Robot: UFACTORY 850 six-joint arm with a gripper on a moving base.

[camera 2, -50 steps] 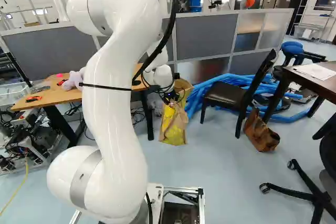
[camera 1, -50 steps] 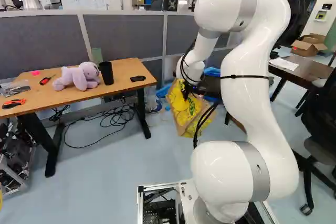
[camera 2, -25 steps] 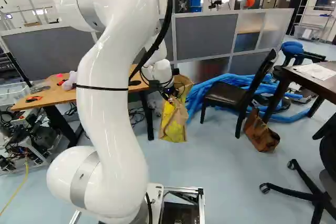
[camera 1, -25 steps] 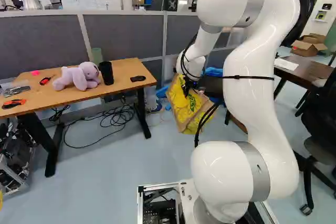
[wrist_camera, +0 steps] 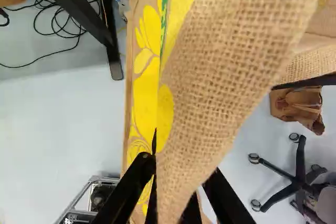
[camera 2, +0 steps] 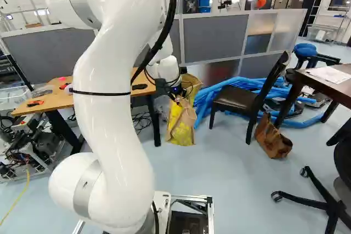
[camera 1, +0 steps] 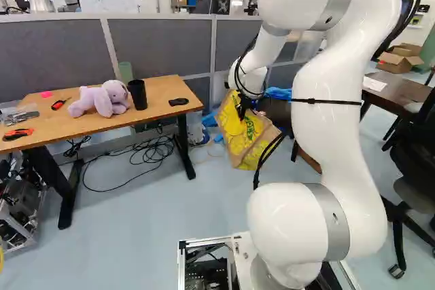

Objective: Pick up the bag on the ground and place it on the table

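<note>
The bag (camera 2: 181, 124) has risen with the gripper (wrist_camera: 181, 169), which clenches its upper cloth, low beside the surface (camera 1: 160, 105); soft and likely to sag, it wants a deep hold near the top.

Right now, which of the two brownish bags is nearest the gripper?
The tan burlap bag with yellow print, at the gripper; the crumpled brown bag sits apart, beside the black chair.
</note>
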